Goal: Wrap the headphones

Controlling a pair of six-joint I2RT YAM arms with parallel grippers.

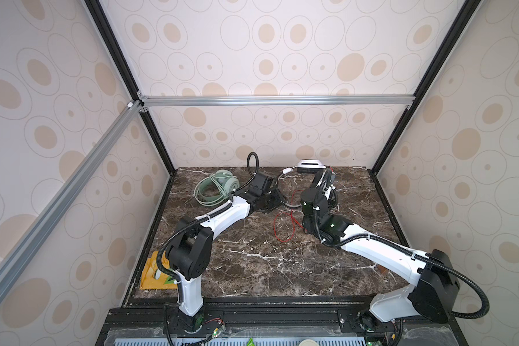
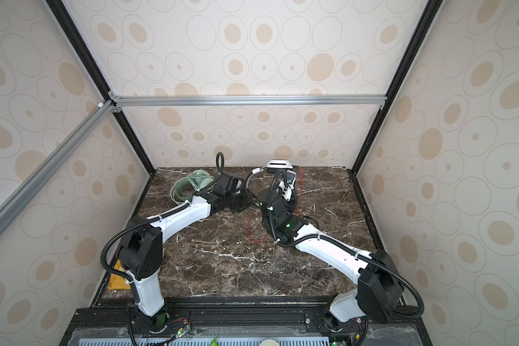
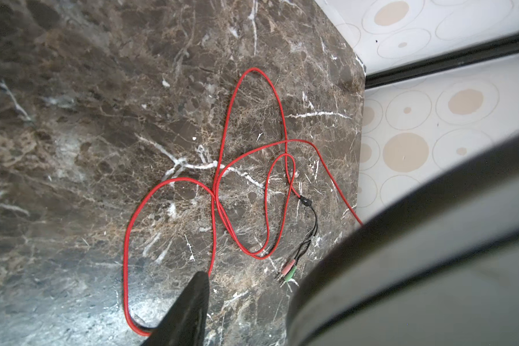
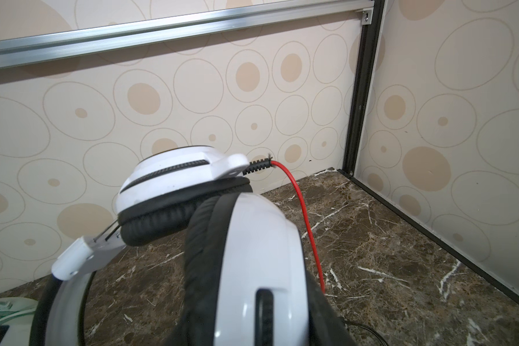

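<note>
White headphones [image 4: 252,254], black-padded, stand raised at the far middle of the table [image 1: 252,263], one side apparently clamped in the right claw [image 2: 289,181]. Their blurred grey band [image 3: 417,254] hides part of the left claw [image 1: 279,201]; whether that one grips I cannot tell. Red cord [image 3: 215,196] lies in loose loops on the table. Green headphones [image 1: 222,185] sit far left.

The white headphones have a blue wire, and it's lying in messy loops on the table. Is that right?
Not quite. The wire is red, not blue. The left wrist view shows it lying in messy loops on the table, and the right wrist view shows it coming out of the white headphones.
</note>
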